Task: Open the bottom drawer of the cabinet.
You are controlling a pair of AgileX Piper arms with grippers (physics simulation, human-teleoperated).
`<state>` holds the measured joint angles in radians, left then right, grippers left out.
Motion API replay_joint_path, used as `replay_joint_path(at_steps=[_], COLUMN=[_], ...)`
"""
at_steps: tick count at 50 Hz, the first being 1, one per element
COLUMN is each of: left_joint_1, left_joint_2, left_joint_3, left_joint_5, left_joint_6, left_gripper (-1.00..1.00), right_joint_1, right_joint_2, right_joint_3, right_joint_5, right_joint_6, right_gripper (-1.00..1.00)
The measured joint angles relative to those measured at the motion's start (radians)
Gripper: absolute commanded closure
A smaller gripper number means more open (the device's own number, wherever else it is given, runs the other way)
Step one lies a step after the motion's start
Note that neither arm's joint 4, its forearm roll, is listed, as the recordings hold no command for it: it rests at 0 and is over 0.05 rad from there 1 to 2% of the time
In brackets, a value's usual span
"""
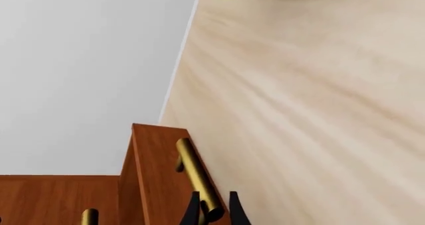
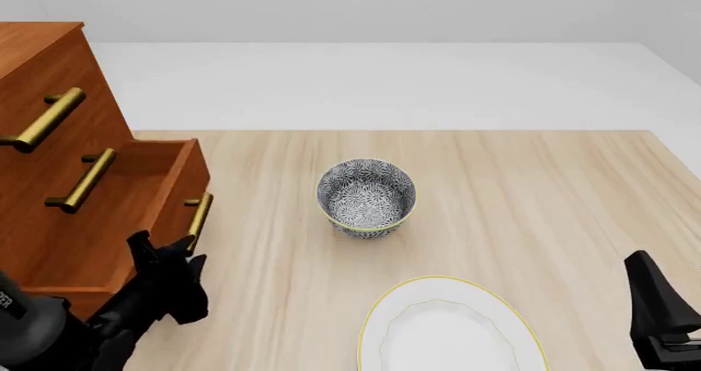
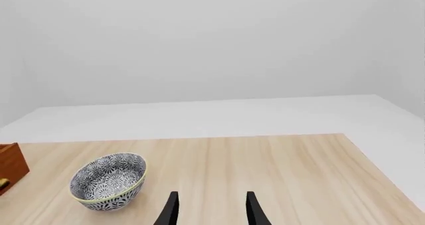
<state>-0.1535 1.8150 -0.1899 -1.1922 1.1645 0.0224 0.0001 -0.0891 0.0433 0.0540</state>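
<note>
The left hand is gripping the brass bar handle of the reddish-brown wooden bottom drawer, which is standing pulled out from the three-drawer cabinet; the right hand is hovering with its fingers spread apart, holding nothing.

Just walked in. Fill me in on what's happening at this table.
The left gripper is closed on the brass handle of the bottom drawer, which already stands pulled out from the cabinet. The right gripper hangs open and empty. A patterned bowl and a white plate sit on the table.
</note>
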Motion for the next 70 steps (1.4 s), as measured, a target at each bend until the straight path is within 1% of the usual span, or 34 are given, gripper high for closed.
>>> replay_joint_path(at_steps=[34, 35, 43, 57, 70], left_joint_1=[-0.041, -0.041, -0.033, -0.030, -0.083], left_joint_2=[0.018, 0.018, 0.019, 0.015, -0.005], left_joint_3=[-0.004, -0.005, -0.045, -0.061, -0.060], left_joint_5=[-0.021, -0.021, -0.024, -0.023, -0.026], left_joint_6=[0.019, 0.017, 0.015, 0.019, 0.018], left_gripper=[1.00, -1.00, -1.00, -1.00, -1.00], right_joint_1=[-0.008, -0.008, -0.008, -0.007, -0.010], right_joint_2=[0.000, 0.000, 0.000, 0.000, 0.000], right_joint_3=[-0.003, -0.003, -0.005, -0.003, -0.006], right_joint_5=[0.004, 0.004, 0.007, 0.005, 0.005], right_joint_6=[0.001, 0.001, 0.002, 0.003, 0.005], right_gripper=[-1.00, -1.00, -1.00, -1.00, -1.00])
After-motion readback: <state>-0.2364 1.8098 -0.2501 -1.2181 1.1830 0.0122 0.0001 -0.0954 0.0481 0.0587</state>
